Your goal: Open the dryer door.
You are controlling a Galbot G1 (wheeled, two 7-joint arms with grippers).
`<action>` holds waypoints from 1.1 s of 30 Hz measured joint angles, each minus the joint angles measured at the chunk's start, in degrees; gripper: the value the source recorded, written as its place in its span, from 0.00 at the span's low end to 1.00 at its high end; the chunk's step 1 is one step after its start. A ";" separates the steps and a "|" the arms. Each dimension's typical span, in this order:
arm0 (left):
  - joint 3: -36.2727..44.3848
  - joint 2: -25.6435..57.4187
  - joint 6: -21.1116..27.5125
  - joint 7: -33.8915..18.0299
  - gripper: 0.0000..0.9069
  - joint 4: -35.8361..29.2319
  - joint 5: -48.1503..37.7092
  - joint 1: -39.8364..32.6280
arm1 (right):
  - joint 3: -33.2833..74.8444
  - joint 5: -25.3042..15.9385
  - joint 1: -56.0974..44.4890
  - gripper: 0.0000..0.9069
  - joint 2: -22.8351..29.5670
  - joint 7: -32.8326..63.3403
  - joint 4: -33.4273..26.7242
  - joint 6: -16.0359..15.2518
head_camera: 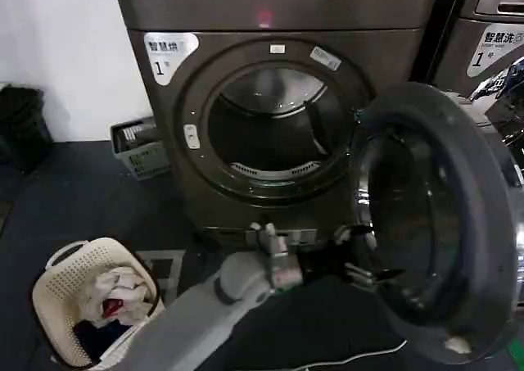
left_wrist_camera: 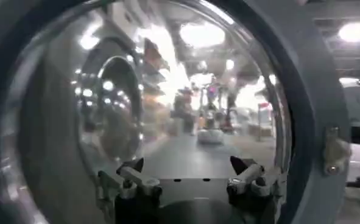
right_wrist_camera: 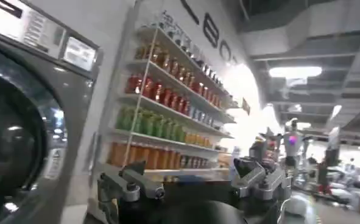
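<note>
The dark grey dryer (head_camera: pixel 274 27) stands ahead with its round drum mouth (head_camera: pixel 274 133) uncovered. Its round door (head_camera: pixel 446 223) is swung out to the right, hinged on that side, inner glass facing me. My left arm reaches across from the lower left, and the left gripper (head_camera: pixel 366 266) sits at the door's lower inner edge. In the left wrist view the left gripper (left_wrist_camera: pixel 189 173) is open, close in front of the door's glass bowl (left_wrist_camera: pixel 106 109) and its grey rim (left_wrist_camera: pixel 310 91), holding nothing. The right gripper (right_wrist_camera: pixel 192 176) is open and empty, pointing away towards shelves.
A cream laundry basket (head_camera: pixel 94 301) with clothes stands on the floor at the lower left. A grey crate (head_camera: pixel 139 146) rests against the wall left of the dryer. Another machine (head_camera: pixel 491 43) stands right behind the door. Shelves of bottles (right_wrist_camera: pixel 161 122) line a wall.
</note>
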 joint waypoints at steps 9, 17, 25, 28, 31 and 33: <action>2.32 -6.56 -2.18 -1.55 1.00 7.44 3.39 -4.24 | 2.31 0.31 -1.33 1.00 0.55 0.06 0.45 0.20; 2.70 -11.39 -3.96 -3.26 1.00 12.76 5.75 -6.47 | 3.56 0.53 -2.10 1.00 1.02 -0.12 1.03 0.29; 2.76 -11.27 -5.83 -5.52 1.00 17.91 6.89 -8.95 | 3.78 0.63 -2.05 1.00 1.02 -0.21 0.73 0.39; 2.62 -11.27 -5.97 -6.64 1.00 19.56 6.86 -9.49 | 3.50 0.62 -1.88 1.00 1.12 -0.23 0.84 0.40; 2.57 -11.28 -6.19 -7.18 1.00 21.08 7.10 -9.97 | 3.39 0.61 -1.77 1.00 0.95 -0.23 0.75 0.39; 2.58 -11.28 -6.66 -7.68 1.00 21.97 7.49 -10.53 | 3.37 0.61 -1.76 1.00 0.76 -0.24 0.69 0.38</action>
